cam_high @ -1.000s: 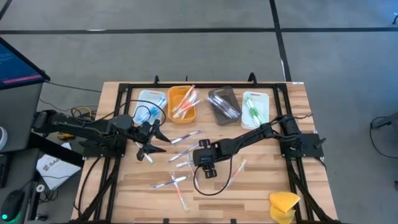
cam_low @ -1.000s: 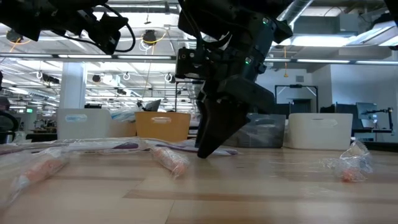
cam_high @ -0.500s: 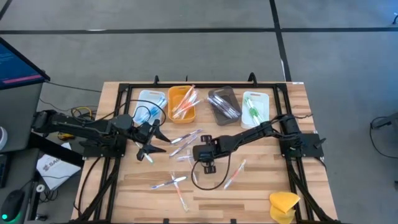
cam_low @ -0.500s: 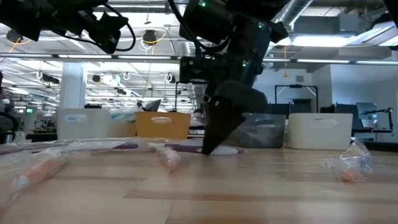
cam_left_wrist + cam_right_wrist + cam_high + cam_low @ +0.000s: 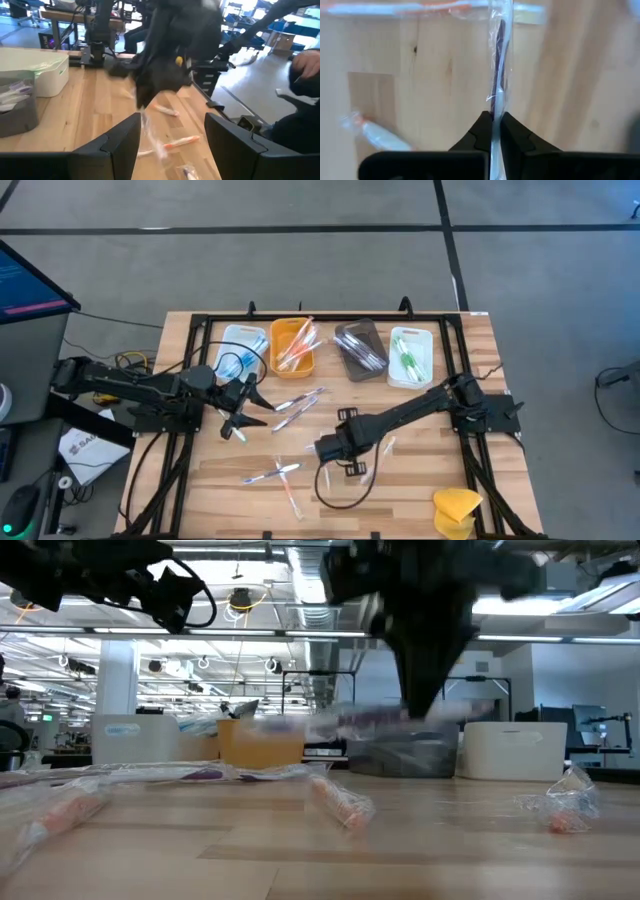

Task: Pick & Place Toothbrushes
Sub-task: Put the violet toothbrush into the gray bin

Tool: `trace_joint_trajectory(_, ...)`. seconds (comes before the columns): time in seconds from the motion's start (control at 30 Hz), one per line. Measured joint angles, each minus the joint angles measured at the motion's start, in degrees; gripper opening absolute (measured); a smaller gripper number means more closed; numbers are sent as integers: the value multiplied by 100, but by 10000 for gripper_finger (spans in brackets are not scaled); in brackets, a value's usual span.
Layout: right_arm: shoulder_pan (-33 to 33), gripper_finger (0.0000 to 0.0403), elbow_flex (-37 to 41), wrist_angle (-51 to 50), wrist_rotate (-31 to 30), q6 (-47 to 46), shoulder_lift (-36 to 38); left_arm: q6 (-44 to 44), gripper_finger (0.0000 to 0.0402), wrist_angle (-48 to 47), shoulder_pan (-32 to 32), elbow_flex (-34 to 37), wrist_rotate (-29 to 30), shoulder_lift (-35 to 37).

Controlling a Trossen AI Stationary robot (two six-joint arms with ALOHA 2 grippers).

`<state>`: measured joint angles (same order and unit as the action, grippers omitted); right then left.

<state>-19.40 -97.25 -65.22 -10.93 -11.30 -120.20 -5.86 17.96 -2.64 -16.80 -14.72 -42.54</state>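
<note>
Clear-wrapped, a dark-handled toothbrush (image 5: 499, 75) is pinched in the right gripper (image 5: 493, 131) above the wooden table (image 5: 420, 480), while the left gripper (image 5: 243, 412) waits with fingers spread.

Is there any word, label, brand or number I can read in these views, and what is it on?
None can be read with certainty.
White card with dark print, at the high view's lower left: lettering too small to read.
Blue-lit monitor screen, at the high view's left edge: content too small to read.
</note>
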Motion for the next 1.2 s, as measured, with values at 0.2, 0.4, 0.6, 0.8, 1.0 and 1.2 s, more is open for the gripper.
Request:
trace_joint_trajectory(0.2, -256, 10, -935, -1810, -1146, -878, 7, -25, 216, 10, 9, 64, 284, 4)
trace_joint_trajectory(0.4, -28, 10, -1273, -2455, -2502, -2100, 289, -37, 216, 17, 9, 64, 284, 4)
trace_joint_trajectory(0.6, 698, 10, -1097, -2428, -3056, -2778, 714, -57, 216, 24, 9, 80, 286, 4)
trace_joint_trajectory(0.8, 1775, 10, -675, -2387, -2766, -2899, 1098, -58, 214, 7, 9, 209, 337, 4)
trace_joint_trajectory(1.0, 2814, 10, -49, -2181, -2009, -2636, 1224, -52, 216, 21, 9, 258, 345, 7)
trace_joint_trajectory(1.2, 3197, 10, 529, -874, -1583, -1851, 1213, -42, 216, 24, 9, 258, 439, 7)
